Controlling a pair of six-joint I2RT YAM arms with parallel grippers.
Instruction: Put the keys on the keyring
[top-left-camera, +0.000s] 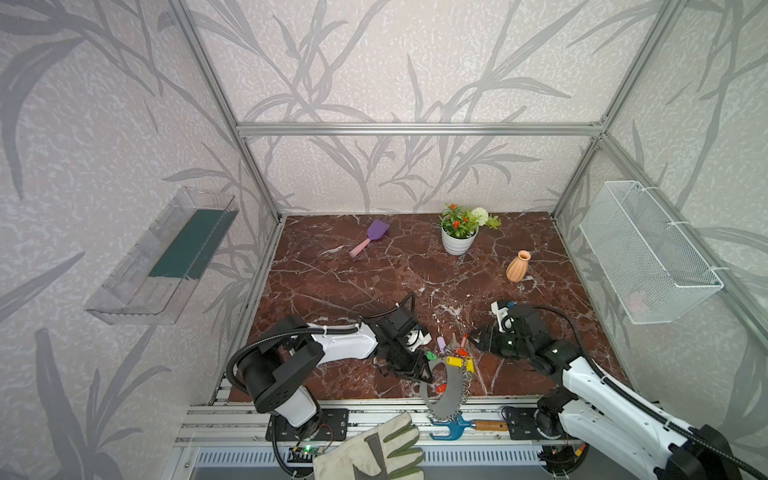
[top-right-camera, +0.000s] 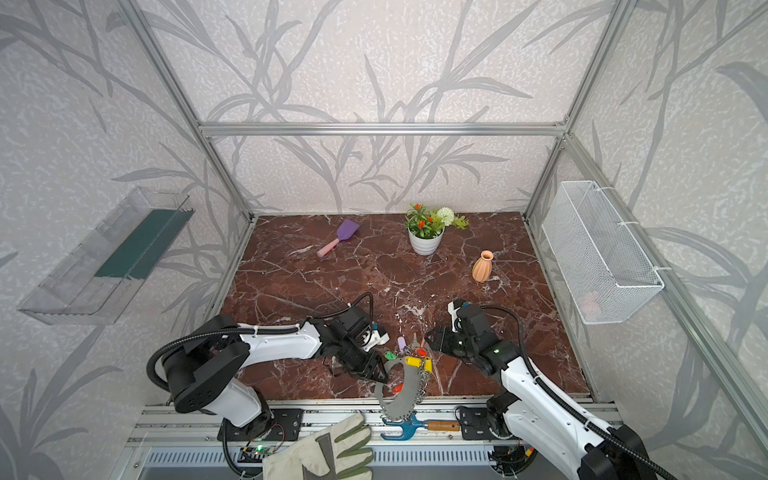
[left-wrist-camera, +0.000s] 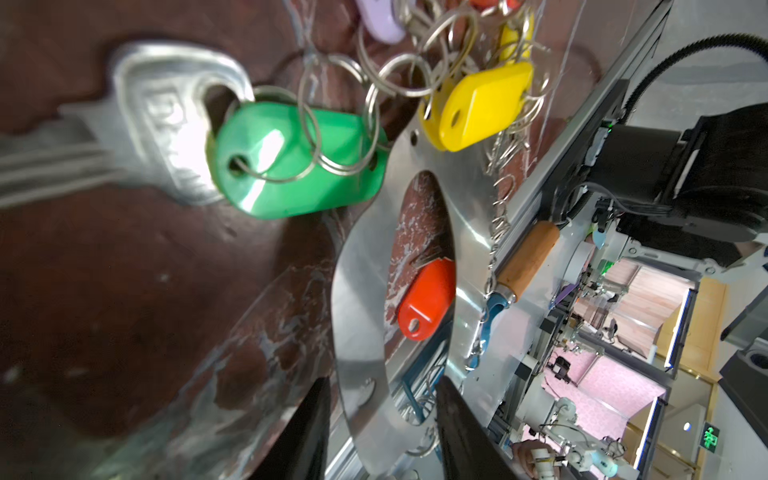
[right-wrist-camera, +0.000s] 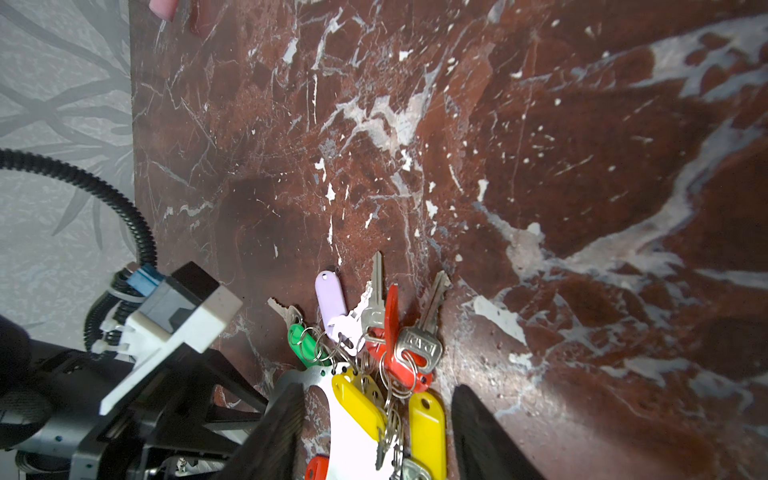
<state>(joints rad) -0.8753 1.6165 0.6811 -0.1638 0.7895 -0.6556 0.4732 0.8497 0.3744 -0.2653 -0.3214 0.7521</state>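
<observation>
Left wrist view: left hand (left-wrist-camera: 384, 382) released, astride flat shiny metal keyring (left-wrist-camera: 357, 299); right hand (right-wrist-camera: 377, 388) released near glossy plastic keys (right-wrist-camera: 428, 432).

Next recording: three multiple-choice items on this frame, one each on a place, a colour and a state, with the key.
1. Where is the vase?
A) on the table, right side
B) in the basket
C) on the shelf

2. What colour is the tag inside the keyring curve?
A) green
B) red
C) lilac

3. How is the right gripper?
A) shut on a tag
B) out of view
C) open, at the keys

Key:
1 A, it stands on the marble top.
2 B, a red tag lies within the curve.
3 C, its fingers stand wide apart.
</observation>
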